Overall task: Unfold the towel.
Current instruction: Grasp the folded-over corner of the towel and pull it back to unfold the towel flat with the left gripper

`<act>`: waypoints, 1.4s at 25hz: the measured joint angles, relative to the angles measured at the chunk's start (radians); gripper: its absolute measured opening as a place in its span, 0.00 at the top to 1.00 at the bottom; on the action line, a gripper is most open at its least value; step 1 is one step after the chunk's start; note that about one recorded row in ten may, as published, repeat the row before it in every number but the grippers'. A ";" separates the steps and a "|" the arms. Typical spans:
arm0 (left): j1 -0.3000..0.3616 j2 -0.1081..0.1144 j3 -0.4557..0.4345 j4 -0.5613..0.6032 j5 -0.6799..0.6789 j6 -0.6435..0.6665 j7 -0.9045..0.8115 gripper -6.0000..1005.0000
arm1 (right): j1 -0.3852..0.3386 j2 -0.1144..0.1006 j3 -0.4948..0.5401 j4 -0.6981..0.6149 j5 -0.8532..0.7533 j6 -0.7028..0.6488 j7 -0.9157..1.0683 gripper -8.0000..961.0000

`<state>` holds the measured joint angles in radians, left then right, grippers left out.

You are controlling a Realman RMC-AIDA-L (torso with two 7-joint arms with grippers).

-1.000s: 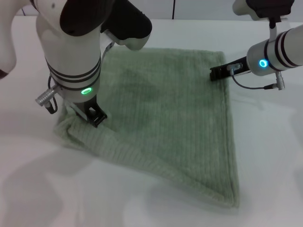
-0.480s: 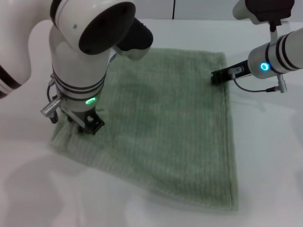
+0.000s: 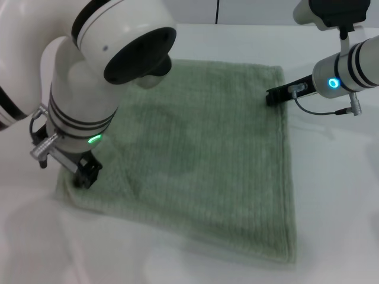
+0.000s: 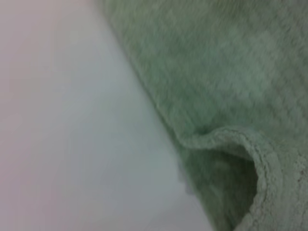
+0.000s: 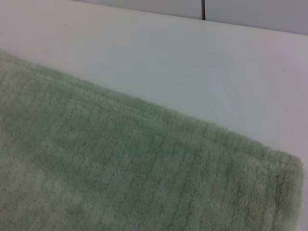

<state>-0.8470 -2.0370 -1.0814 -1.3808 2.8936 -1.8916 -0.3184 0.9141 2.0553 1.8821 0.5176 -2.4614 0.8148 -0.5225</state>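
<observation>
White table [image 3: 343, 195] | towel [image 3: 207, 154] spread flat | left tool [image 3: 84, 176] on corner

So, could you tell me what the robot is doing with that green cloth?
It is spreading the towel out on the white table. The left gripper is at the towel's near-left corner, where the hem curls up a little, while the right gripper rests at the far-right edge. The towel lies mostly flat, with a slight ridge near the left corner.

table [image 3: 331, 195]: white, glossy | back wall [image 3: 260, 10]: pale, dark seam
</observation>
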 joint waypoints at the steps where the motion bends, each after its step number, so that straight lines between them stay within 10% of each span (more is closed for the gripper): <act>1: 0.005 0.000 0.003 -0.002 0.000 -0.015 -0.014 0.40 | -0.001 0.000 0.000 0.001 0.000 0.000 0.000 0.99; 9: 0.000 -0.015 0.012 -0.006 -0.001 -0.059 -0.041 0.22 | -0.003 0.000 0.001 0.006 0.001 0.001 -0.001 0.99; 25: -0.019 0.020 0.039 -0.003 0.000 -0.075 -0.102 0.22 | -0.009 0.006 0.000 0.057 -0.003 0.020 -0.001 0.99; 35: 0.001 -0.021 0.017 -0.004 -0.001 -0.045 -0.104 0.22 | -0.018 0.006 0.000 0.057 -0.005 0.028 -0.001 0.99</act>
<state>-0.8459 -2.0578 -1.0639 -1.3853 2.8924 -1.9362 -0.4220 0.8962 2.0618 1.8821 0.5743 -2.4663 0.8430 -0.5231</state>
